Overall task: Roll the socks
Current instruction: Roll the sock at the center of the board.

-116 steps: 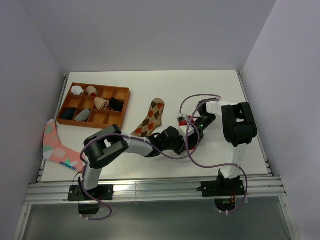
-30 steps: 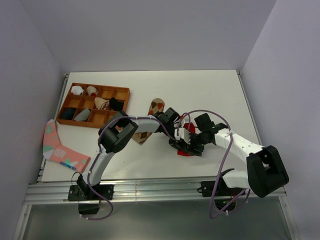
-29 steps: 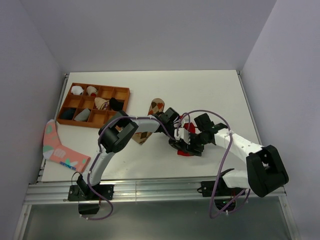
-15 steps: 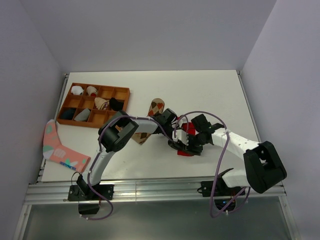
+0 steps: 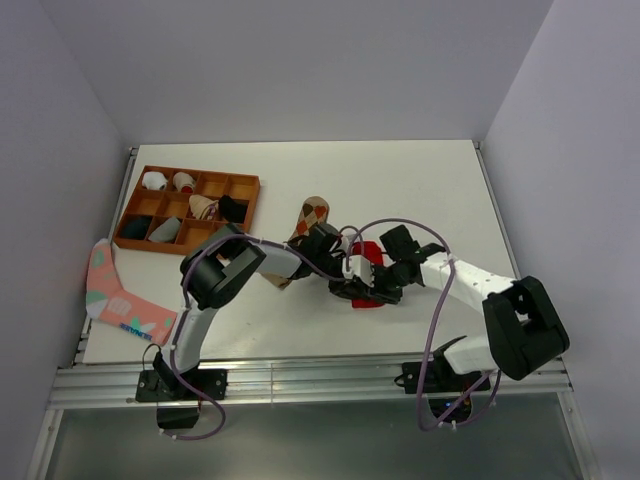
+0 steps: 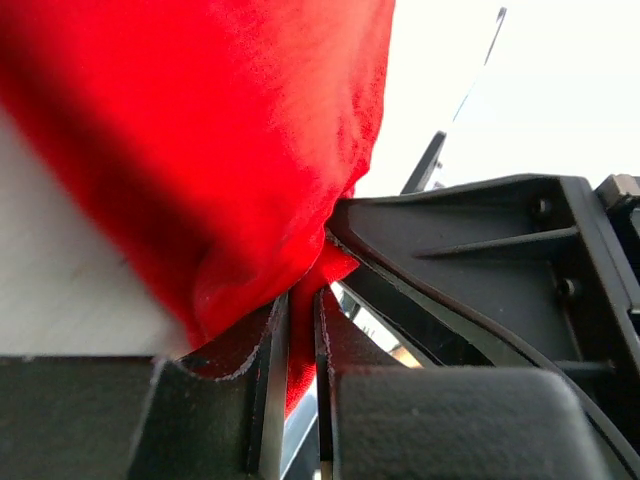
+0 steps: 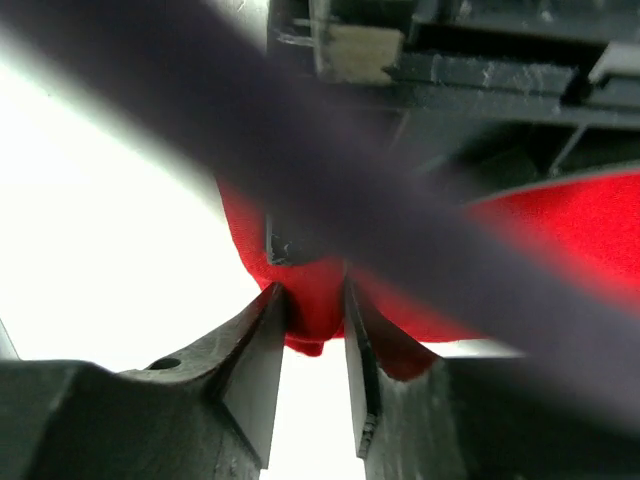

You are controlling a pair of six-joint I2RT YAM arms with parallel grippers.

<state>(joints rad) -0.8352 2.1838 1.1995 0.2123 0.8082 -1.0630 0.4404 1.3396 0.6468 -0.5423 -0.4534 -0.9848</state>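
Pinches a thin fold of the red sock in the left claw, fingers pressed almost together on the cloth. Pinches another fold of the same sock in the right claw, with red cloth filling the narrow gap between its fingers. Brings the two claws tip to tip, just beside each other, low over the middle of the table. Keeps the red sock bunched there, partly hidden under both claws, with red showing above and below them.

Reaches in with the left arm: elbow folded up near its base, forearm stretched rightward and low. Crosses the argyle sock with that forearm, hiding its middle and leaving the two ends showing. Leaves the argyle sock flat on the table, just left of the red one. Reaches in with the right arm: elbow out to the right, forearm running leftward to the sock. Trails a purple cable in a loop above the claws.

Further out, leaves a pink sock at the table's left edge, below a wooden tray of small compartments. Cannot read the marks on the pink sock's dark strip, too small.

Against a second ago: sits with both claws almost where they were, left elbow swung leftward, right elbow drawn in toward the table, and more red cloth showing above the claws.
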